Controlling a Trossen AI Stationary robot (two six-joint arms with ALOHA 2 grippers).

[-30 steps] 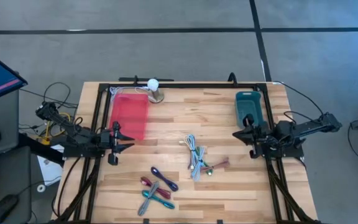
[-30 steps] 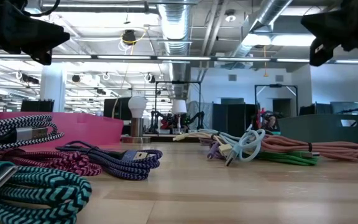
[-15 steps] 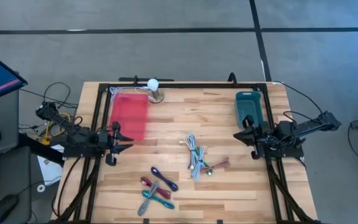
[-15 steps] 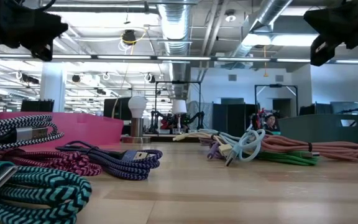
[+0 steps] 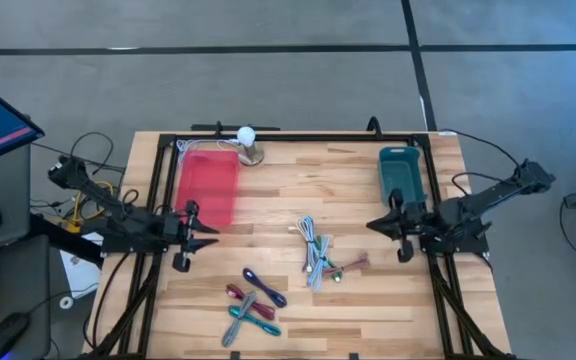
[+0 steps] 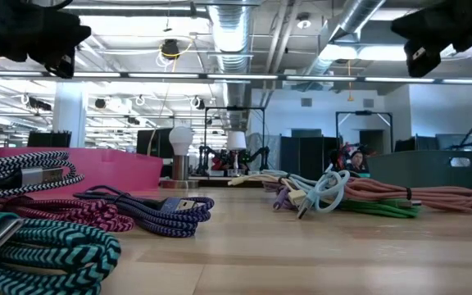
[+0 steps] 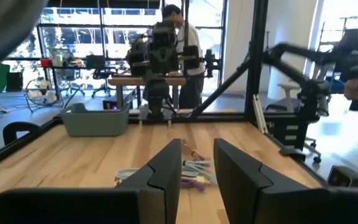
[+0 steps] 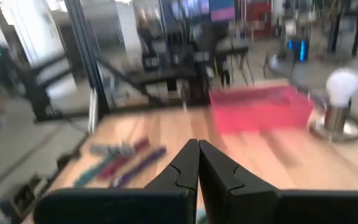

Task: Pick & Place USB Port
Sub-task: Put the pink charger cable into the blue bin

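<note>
Several braided USB cables, teal, magenta and dark blue (image 5: pixel 253 300), lie near the table's near edge and fill the foreground of the low view (image 6: pixel 64 221). A pastel bundle of cables (image 5: pixel 315 252) (image 6: pixel 334 193) (image 7: pixel 188 172) lies mid-table. My left gripper (image 5: pixel 206 234) (image 7: pixel 197 163) hovers open above the table's left part, beside the red bin, pointing toward the pastel bundle. My right gripper (image 5: pixel 371 225) (image 8: pixel 198 151) hovers shut above the right part, right of the bundle.
A red bin (image 5: pixel 208 185) (image 8: pixel 260 107) sits at the far left and a teal bin (image 5: pixel 400 172) (image 7: pixel 98 119) at the far right. A lamp with a white bulb (image 5: pixel 248 140) (image 8: pixel 339 102) stands at the far edge. A black frame borders the table. Bare wood lies between the arms.
My right gripper has moved a little toward the table's left, closer to the pastel bundle, as its arm reached out. My left gripper has shifted slightly toward the near edge. The cables have stayed where they were.
</note>
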